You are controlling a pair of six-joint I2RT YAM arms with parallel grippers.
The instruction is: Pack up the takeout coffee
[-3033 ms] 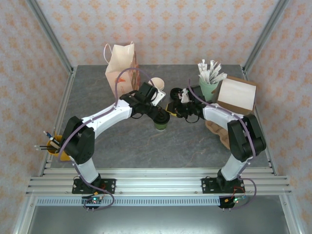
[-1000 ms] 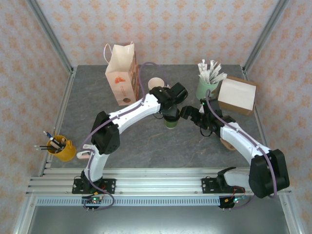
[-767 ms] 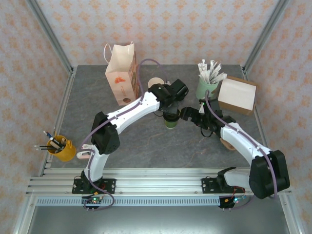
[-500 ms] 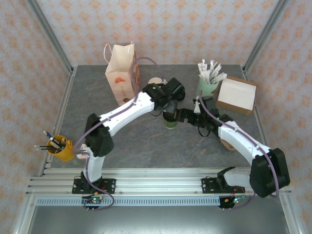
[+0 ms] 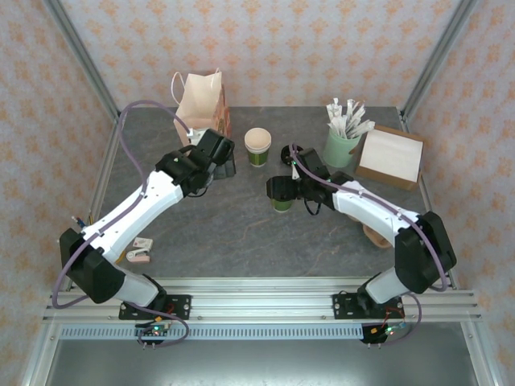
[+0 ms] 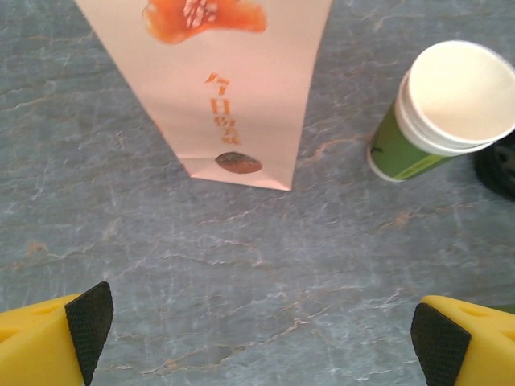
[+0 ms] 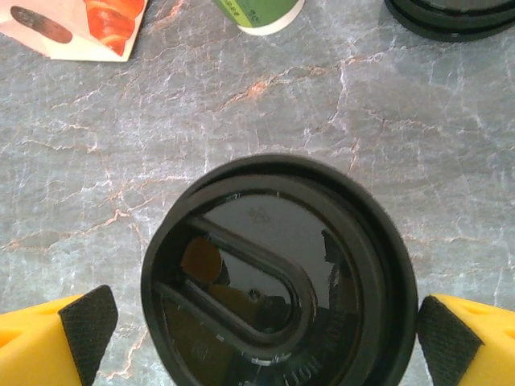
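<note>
lid [image 7: 278, 273]: glossy black plastic | cup [image 6: 455, 96]: smooth paper | bag [image 6: 217, 88]: matt paper | table [image 6: 241, 305]: matt veined stone, perhaps laminate

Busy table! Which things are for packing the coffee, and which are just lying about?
For the job: dark green paper cup with black plastic lid; stack of open dark green paper cups with cream rims; spare round black lids; probably the pink paper bag.
Lying about: mint-green cup of white-wrapped sticks; brown cardboard box.

At least three coffee cups [image 5: 257, 146], one paper bag [image 5: 199, 100], one box [image 5: 391, 155], one mint-green cup [image 5: 341, 149]
</note>
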